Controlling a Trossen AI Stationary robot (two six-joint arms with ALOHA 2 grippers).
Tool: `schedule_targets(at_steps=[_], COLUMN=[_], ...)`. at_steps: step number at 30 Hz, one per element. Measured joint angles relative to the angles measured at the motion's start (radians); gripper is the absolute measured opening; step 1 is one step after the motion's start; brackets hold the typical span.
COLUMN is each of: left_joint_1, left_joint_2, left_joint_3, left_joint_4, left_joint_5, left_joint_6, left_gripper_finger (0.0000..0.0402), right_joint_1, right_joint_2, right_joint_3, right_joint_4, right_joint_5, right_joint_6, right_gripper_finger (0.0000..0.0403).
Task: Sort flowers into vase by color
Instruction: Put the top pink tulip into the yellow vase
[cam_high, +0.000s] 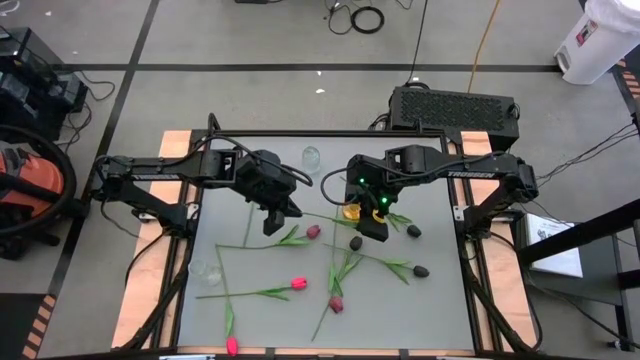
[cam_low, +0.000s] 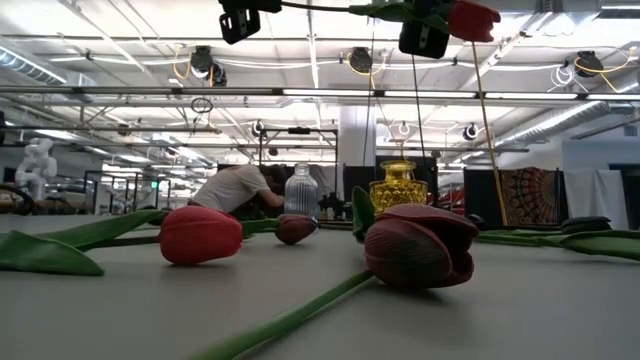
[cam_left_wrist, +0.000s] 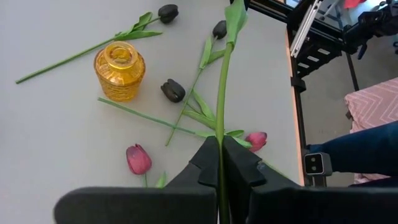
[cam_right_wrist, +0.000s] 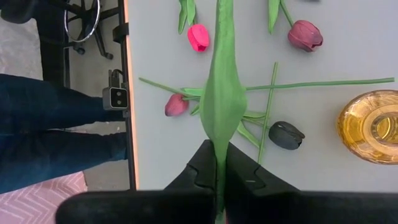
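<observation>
One tulip is held up in the air between both grippers. In the low view its thin stem (cam_low: 320, 8) runs level, with the maroon-red head (cam_low: 470, 20) past my right gripper (cam_low: 425, 38); my left gripper (cam_low: 240, 22) is at the other end. Both are shut on it, above the table's middle (cam_high: 272, 222) (cam_high: 375, 228). The amber vase (cam_high: 350, 211) stands below my right gripper. A clear ribbed vase (cam_high: 312, 157) stands near the far edge. Other tulips lie flat on the table: red-pink (cam_high: 298, 284), maroon (cam_high: 336, 304) and black (cam_high: 421, 270). My left gripper pinches the tulip's bare green stem (cam_left_wrist: 219, 146) between its two fingers, coming down from above. The stem runs on past the fingers toward a leaf (cam_left_wrist: 235, 18), lifted clear of the table. My right gripper pinches the same tulip where a broad green leaf (cam_right_wrist: 219, 134) narrows to the stem, between its two fingers, from above. The leaf stretches out ahead of the fingers, clear of the table.
Several loose stems cross each other on the grey mat (cam_high: 250, 330) under and in front of the grippers. A small clear glass (cam_high: 205, 270) stands at the left side. A person's legs (cam_right_wrist: 56, 124) show beside the table's edge. Black frame rails border the table.
</observation>
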Motion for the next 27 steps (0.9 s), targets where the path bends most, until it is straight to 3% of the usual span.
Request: schedule_targets(at_steps=[14, 27], left_joint_1=[0.0, 0.0], left_joint_2=[0.0, 0.0], left_joint_3=[0.0, 0.0], left_joint_4=[-0.065, -0.093], left_joint_5=[-0.001, -0.008], left_joint_6=[0.0, -0.001], left_gripper_finger=[0.0005, 0.0004], right_joint_1=[0.003, 0.006], right_joint_2=[0.0, -0.002], right_joint_3=[0.001, 0.083], right_joint_4=[0.028, 0.116], right_joint_5=[0.001, 0.011], right_joint_6=[-0.008, -0.008], right_gripper_finger=[0.0072, 0.012])
